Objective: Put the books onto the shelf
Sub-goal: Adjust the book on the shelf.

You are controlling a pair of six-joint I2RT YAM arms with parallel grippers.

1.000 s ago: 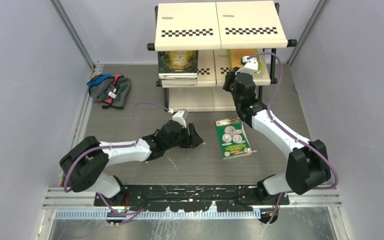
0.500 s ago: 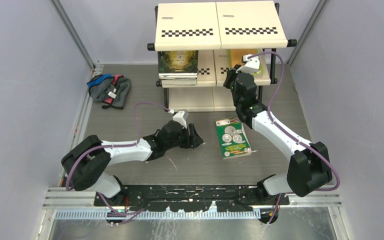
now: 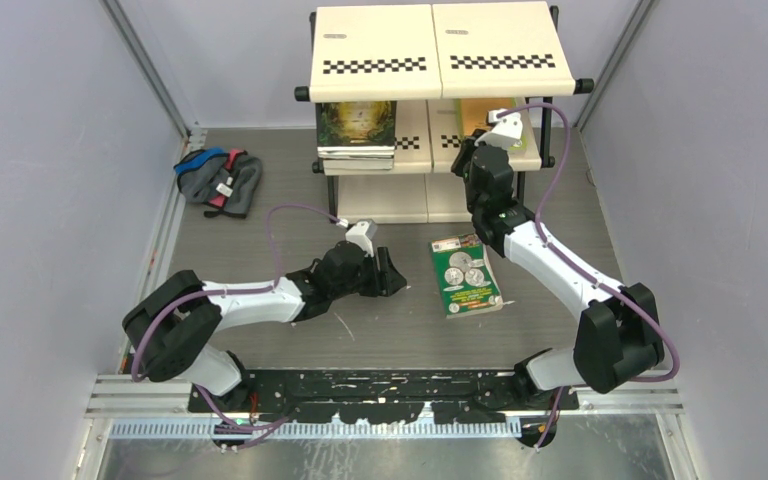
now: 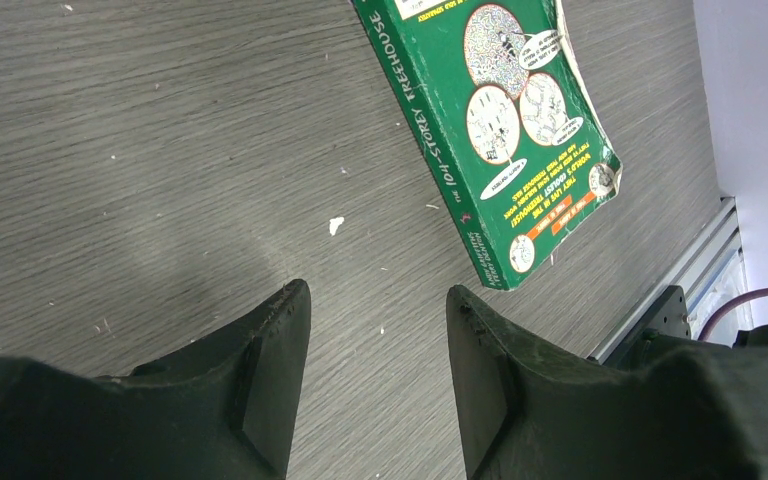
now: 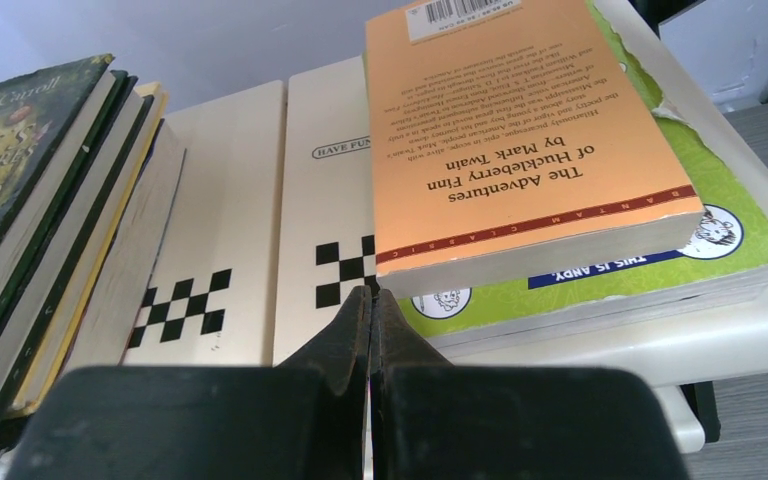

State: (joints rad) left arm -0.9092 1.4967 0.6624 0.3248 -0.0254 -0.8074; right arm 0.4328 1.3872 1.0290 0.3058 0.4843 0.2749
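Note:
The shelf (image 3: pixel 440 60) stands at the back. Its middle tier (image 5: pixel 250 220) carries a stack of books on the left, topped by a dark green-gold cover (image 3: pixel 356 125) (image 5: pixel 20 170). On the right an orange book (image 5: pixel 520 140) lies on a lime green one (image 5: pixel 700 250). My right gripper (image 3: pixel 467 145) (image 5: pixel 371 295) is shut and holds nothing, its tips at the near left corner of the orange book. A green book (image 3: pixel 465 275) (image 4: pixel 505 130) lies flat on the floor. My left gripper (image 3: pixel 395 275) (image 4: pixel 378 295) is open just left of it, low over bare floor.
A grey-blue cloth bundle (image 3: pixel 220 180) lies at the back left near the wall. Grey walls close in both sides. A metal rail (image 4: pixel 700 270) runs along the near edge, past the green book.
My right gripper has edged slightly farther in toward the shelf's middle tier. The left arm and the green book have stayed put.

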